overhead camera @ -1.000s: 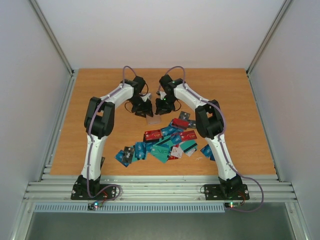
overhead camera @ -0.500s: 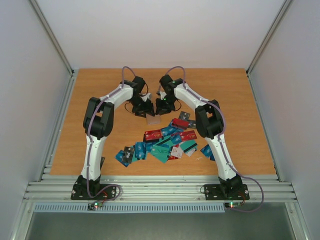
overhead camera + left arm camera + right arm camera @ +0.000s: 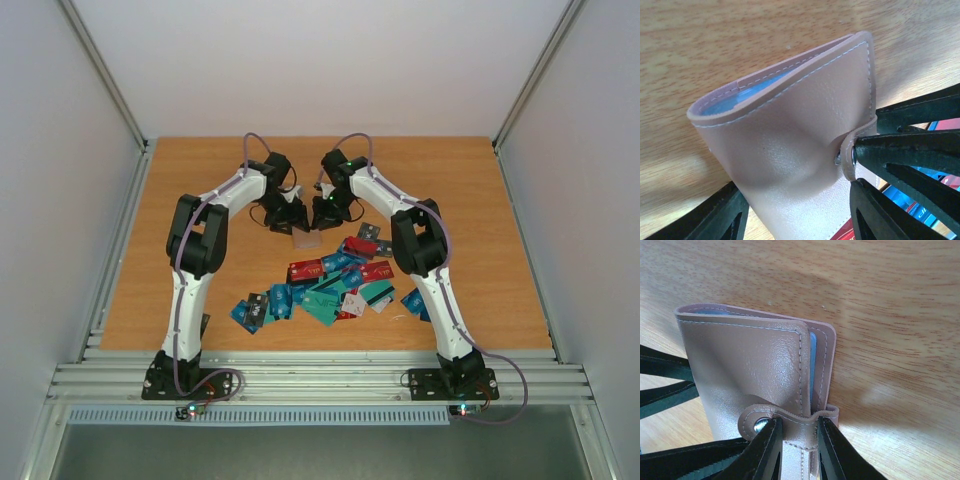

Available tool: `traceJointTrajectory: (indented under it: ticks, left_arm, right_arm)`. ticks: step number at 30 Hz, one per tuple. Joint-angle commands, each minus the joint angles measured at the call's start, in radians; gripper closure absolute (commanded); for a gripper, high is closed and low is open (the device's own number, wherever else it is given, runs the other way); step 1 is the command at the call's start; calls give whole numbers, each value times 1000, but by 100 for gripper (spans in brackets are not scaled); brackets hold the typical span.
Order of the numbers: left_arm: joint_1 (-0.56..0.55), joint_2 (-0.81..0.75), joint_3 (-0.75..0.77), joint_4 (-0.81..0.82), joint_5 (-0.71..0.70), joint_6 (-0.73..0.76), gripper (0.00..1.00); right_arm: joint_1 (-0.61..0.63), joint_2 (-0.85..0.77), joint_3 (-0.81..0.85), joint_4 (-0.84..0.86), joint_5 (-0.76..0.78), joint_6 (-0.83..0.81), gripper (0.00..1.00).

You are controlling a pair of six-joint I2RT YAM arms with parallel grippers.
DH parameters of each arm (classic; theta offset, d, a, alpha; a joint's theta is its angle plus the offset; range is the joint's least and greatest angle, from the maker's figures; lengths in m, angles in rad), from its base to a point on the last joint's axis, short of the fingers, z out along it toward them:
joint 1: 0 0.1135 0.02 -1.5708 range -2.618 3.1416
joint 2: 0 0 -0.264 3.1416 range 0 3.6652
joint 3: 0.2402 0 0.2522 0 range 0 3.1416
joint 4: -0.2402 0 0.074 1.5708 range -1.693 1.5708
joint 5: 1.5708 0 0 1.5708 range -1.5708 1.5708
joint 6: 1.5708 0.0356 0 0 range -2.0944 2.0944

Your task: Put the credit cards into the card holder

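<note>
The tan card holder [image 3: 307,239] stands on edge on the wooden table between both grippers, folded, with its blue lining [image 3: 735,102] showing at the open side. My right gripper [image 3: 797,422] is shut on the holder's snap strap [image 3: 790,416], and its fingers [image 3: 910,150] enter the left wrist view from the right. My left gripper [image 3: 796,192] is open and straddles the holder's body [image 3: 790,150], with a sliver of table showing beside its left finger. The credit cards [image 3: 330,278] lie in a loose red, blue and teal heap just in front of the grippers.
The heap of cards stretches from a blue one at the left [image 3: 243,313] to another at the right [image 3: 412,300]. Grey walls and metal rails [image 3: 120,250] border the table [image 3: 200,170]. Both arms meet over the table's middle, wrists almost touching.
The left gripper's jaws have spread a little wider around the card holder. Neither arm has moved noticeably, and the right gripper keeps its pinch on the strap.
</note>
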Motion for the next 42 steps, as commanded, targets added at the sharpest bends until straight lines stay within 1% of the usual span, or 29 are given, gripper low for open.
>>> traceJointTrajectory:
  ticks: [1, 6, 10, 17, 21, 28, 31, 34, 37, 42]
  left_arm:
    - [-11, 14, 22, 86, 5, -14, 45]
    - [-11, 41, 30, 74, -35, -13, 53]
    - [-11, 64, 26, 84, -30, -15, 56]
    - [-10, 98, 58, 93, -2, -34, 49]
    - [-11, 120, 82, 87, 26, -47, 50]
    - [-10, 135, 64, 90, 45, -46, 62]
    - [-10, 137, 57, 91, 53, -45, 64]
    - [-8, 143, 61, 92, 64, -43, 68]
    - [-8, 152, 69, 88, 73, -43, 74]
    - [-8, 157, 69, 77, 64, -37, 77]
  right_arm:
    - [20, 77, -11, -53, -14, -2, 79]
    - [19, 81, -9, -49, -22, 1, 79]
    - [19, 82, -9, -44, -35, 5, 79]
    - [21, 76, -8, -33, -66, 11, 79]
    - [22, 70, 11, -42, -74, 25, 79]
    - [24, 69, 73, -59, -111, 55, 78]
    - [24, 75, 85, -58, -121, 70, 78]
    - [25, 98, 114, -77, -112, 79, 78]
    - [31, 118, 140, -102, -91, 93, 79]
    - [33, 95, 143, -94, -93, 116, 79]
